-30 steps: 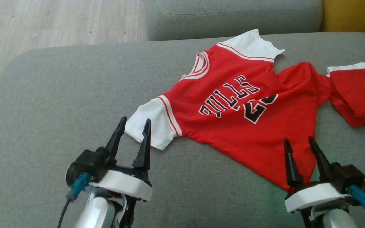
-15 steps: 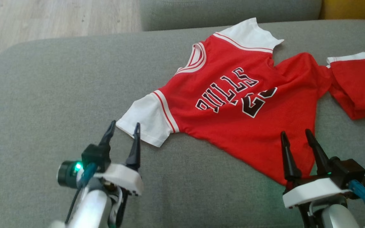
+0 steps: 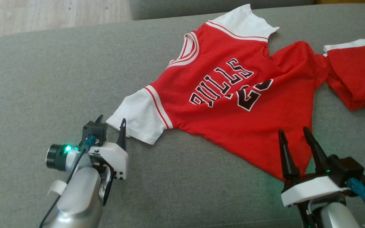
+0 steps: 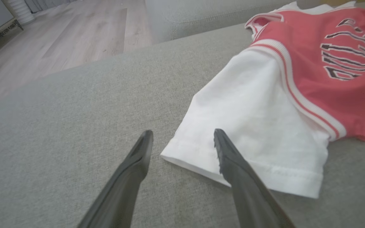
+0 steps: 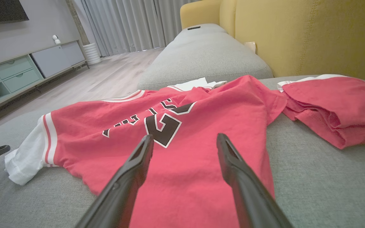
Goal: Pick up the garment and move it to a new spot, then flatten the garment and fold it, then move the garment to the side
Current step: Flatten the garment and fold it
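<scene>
The left gripper (image 3: 111, 119) and right gripper (image 3: 293, 130) are seen spread apart, with nothing clamped. The red jersey (image 3: 220, 126) is laid across the grey sofa cushion (image 3: 43, 79), collar leftward, hem rightward. A wooden floor (image 3: 43, 12) is seen beyond.

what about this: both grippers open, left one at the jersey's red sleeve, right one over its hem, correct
No: the sleeve at the left gripper is white, not red; the left wrist view shows it. Both are open, the right gripper over the jersey hem.

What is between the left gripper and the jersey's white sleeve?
Nothing visible. The open left gripper is right at the sleeve corner, with bare sofa cushion beneath; I cannot tell whether they touch.
</scene>
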Robot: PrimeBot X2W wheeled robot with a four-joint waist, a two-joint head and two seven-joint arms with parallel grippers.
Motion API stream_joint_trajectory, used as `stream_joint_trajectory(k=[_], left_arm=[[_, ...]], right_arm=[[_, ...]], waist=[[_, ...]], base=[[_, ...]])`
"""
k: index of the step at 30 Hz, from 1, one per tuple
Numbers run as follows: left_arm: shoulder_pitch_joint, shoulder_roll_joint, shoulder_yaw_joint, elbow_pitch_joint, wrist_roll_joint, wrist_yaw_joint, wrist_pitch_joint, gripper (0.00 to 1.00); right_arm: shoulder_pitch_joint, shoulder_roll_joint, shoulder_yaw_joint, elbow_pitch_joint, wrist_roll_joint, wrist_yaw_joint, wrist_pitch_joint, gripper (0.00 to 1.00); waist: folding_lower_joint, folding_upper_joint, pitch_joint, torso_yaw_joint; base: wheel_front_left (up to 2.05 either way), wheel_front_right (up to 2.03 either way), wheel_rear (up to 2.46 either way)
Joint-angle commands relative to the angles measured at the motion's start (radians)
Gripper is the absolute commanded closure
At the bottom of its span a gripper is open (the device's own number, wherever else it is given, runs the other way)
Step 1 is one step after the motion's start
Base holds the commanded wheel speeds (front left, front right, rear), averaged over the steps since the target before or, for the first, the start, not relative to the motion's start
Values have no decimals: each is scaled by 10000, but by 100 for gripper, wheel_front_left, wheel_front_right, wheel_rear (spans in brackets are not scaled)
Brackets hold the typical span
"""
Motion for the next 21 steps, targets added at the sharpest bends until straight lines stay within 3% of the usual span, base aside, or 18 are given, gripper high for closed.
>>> stream_joint_trajectory(k=[1, 10, 21], left_arm=[[-561, 263, 235, -27, 88, -5, 6, 0], [-1458, 366, 50, 1519, 157, -69, 180, 0], [-2171, 296, -272, 2764, 95, -455, 122, 0]], right_arm=[[-444, -28, 269, -362, 13, 67, -27, 0], [-495, -28, 363, -438, -49, 67, 19, 0], [-707, -28, 347, -403, -56, 67, 60, 0]], waist=[[0, 0, 55, -14], [0, 0, 358, -32], [0, 0, 548, -206]], base=[[0, 0, 0], [0, 0, 0], [0, 0, 0]])
